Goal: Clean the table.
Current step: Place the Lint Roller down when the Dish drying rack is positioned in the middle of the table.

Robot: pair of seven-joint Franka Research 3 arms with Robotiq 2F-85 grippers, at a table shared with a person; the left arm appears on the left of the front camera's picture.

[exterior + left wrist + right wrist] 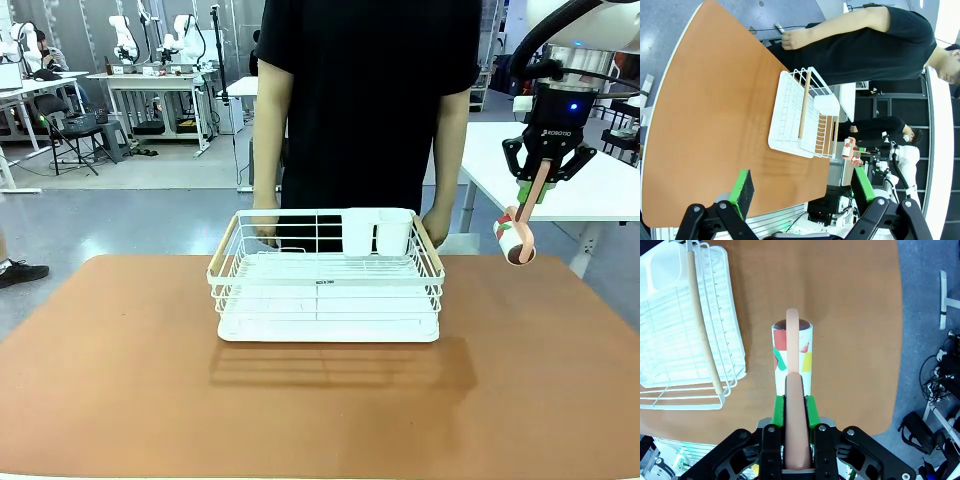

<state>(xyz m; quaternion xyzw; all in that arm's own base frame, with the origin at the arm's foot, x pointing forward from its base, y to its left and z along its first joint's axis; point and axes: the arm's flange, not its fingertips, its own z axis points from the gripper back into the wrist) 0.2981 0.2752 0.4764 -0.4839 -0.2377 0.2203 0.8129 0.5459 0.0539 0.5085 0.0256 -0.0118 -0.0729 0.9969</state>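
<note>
Gripping a pink-handled, perhaps paper-wrapped roller (792, 357): right gripper (792, 407), matte table (120, 350).

the black-shirted person's hands (436, 226) are sitting partly hidden behind the white wire dish rack (327, 280), and the terracotta table (110, 380) is running off the front view's lower edge.

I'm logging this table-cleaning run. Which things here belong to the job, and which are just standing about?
Belongs to the job:
- the table
- the lint roller, held above the table in the right hand

Standing about:
- white wire rack, mid-table
- white cup holder in the rack
- left hand, open
</note>
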